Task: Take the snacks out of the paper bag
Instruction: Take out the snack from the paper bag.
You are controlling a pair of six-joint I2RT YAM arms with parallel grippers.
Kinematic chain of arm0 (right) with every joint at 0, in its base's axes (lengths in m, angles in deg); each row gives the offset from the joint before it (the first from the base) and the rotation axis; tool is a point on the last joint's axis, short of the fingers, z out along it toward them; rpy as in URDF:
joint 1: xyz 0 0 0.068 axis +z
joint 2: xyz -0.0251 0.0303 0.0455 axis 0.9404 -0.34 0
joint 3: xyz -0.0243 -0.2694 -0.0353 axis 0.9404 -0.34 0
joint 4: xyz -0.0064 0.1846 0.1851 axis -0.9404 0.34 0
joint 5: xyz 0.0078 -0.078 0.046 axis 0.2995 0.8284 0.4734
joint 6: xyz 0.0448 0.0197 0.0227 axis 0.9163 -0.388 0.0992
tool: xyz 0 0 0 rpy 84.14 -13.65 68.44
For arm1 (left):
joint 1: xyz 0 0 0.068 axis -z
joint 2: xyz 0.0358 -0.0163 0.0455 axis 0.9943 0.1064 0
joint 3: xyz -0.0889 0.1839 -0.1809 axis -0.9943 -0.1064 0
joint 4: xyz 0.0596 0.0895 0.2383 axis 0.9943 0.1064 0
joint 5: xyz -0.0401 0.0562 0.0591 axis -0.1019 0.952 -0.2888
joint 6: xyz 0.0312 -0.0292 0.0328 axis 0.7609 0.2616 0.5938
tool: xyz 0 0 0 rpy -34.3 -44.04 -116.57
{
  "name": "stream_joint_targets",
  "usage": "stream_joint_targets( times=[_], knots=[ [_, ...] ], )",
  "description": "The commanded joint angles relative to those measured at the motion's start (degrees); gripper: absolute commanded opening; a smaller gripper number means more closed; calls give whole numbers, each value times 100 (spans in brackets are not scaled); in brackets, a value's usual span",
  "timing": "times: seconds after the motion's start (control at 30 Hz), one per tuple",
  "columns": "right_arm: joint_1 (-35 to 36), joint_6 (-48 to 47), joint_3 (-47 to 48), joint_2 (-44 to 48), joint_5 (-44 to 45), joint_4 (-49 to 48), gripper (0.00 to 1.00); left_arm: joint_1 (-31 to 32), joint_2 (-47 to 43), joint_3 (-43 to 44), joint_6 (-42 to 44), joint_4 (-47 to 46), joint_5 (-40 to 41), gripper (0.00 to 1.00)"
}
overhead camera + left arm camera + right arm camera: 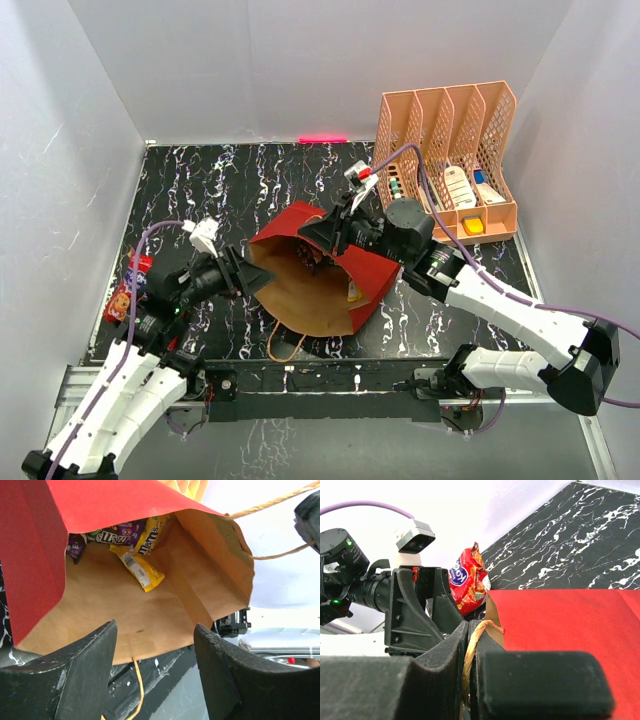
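The paper bag (325, 295) lies on its side, dark red outside and brown inside, mouth toward my left arm. My right gripper (322, 238) is shut on its upper cord handle (474, 652), holding the mouth up. My left gripper (155, 647) stands open at the mouth, over the bag's lower lip, with nothing between its fingers. Deep inside lie small snacks: a yellow packet (138, 569), a brown one (114, 536) and a purple one (75, 546). The large red crinkly snack bag (127, 288) lies outside on the table's left edge, also seen in the right wrist view (467, 582).
A peach mesh file rack (450, 150) with small items stands at the back right. The bag's lower cord handle (285, 345) lies loose on the black marbled table near the front rail. White walls close in both sides.
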Motion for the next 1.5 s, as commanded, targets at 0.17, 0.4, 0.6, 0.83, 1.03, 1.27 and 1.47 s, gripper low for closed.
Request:
stream_joint_targets(
  times=[0.17,0.4,0.6,0.83,1.03,1.27,1.47],
  knots=[
    [-2,135,378,145,550,-62,7,1984,1182,213,772,-892,2510,56],
    [-2,142,473,216,644,-43,7,4631,2366,180,1082,-1698,5920,53],
    [-2,159,377,373,693,-33,7,4878,3106,-621,1894,-3760,7143,52],
    [-2,215,305,494,692,-46,7,4825,4694,-280,3035,-5076,7637,51],
    [-2,256,325,512,641,-121,7,4530,5473,-519,3354,-6477,7818,48],
    [-1,309,323,453,532,-210,7,4472,6343,-208,3551,-6800,7993,53],
    [-2,293,320,475,556,-219,7,4224,6777,-101,3511,-6804,8240,64]
  ],
)
